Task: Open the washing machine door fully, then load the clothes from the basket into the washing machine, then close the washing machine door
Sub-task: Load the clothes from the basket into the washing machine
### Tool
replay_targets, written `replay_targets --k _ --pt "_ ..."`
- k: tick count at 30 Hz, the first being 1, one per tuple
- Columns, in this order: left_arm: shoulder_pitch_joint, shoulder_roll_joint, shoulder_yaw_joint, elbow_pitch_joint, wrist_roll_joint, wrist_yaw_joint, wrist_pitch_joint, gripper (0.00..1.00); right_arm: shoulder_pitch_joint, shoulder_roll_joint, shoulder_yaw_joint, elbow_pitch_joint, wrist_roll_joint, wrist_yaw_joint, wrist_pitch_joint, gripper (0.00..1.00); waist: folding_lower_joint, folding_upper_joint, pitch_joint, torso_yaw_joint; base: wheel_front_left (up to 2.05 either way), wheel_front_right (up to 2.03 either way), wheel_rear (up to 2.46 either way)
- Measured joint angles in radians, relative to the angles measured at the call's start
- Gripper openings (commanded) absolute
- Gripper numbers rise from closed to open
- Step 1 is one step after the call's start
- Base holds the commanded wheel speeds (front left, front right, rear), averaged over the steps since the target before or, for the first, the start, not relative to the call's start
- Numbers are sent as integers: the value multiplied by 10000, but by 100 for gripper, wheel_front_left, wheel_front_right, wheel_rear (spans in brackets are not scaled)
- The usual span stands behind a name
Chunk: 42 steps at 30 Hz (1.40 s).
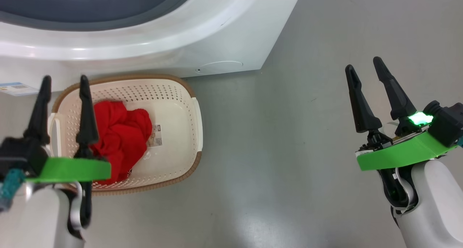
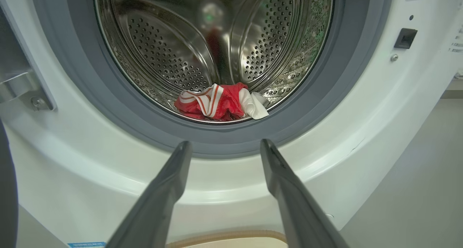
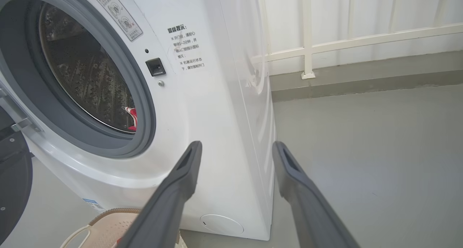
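Observation:
The washing machine point(image 1: 144, 49) stands with its door point(image 3: 14, 183) swung open at the left, black rim showing. One red and white garment point(image 2: 220, 101) lies at the front of the steel drum point(image 2: 173, 49). More red clothes point(image 1: 119, 132) sit bunched in the cream basket point(image 1: 177, 132) on the floor before the machine. My left gripper point(image 1: 65, 78) hovers open over the basket's left side, its fingers point(image 2: 173, 175) pointing at the drum mouth with nothing between them. My right gripper point(image 1: 363, 63) is open and empty over bare floor, right of the machine.
Grey floor point(image 1: 289, 150) stretches to the right of the basket and machine. A white railing point(image 3: 307, 42) and low wall stand behind the machine's right side. The latch socket point(image 2: 405, 37) sits right of the drum opening. A blue label point(image 1: 14, 88) is low on the front.

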<state>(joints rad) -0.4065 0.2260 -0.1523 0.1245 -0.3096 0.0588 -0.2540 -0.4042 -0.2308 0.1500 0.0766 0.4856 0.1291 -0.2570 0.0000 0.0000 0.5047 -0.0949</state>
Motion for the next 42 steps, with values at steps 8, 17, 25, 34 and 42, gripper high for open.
replay_targets --k 8,17,25,34,42 --pt "1220 -667 581 -738 372 -198 0 100 4 -59 -81 -79 0 0 0 100 0 1 112 54 0 0 0" --pt "1514 -1298 1106 -709 807 -683 2 100 4 -61 -75 -67 0 0 -2 100 0 0 135 63 0 0 0" --pt "1514 -1546 1455 -688 1068 -988 2 100 4 -61 -75 -50 0 0 -2 100 0 0 74 42 0 0 0" --pt "1514 -1670 1611 -558 1333 -1160 2 100 5 -61 -40 -15 0 0 -2 100 0 0 40 4 0 0 0" --pt "1500 -1741 1701 61 1396 -1266 2 100 155 -61 17 6 0 0 0 100 0 0 132 -42 0 0 0"
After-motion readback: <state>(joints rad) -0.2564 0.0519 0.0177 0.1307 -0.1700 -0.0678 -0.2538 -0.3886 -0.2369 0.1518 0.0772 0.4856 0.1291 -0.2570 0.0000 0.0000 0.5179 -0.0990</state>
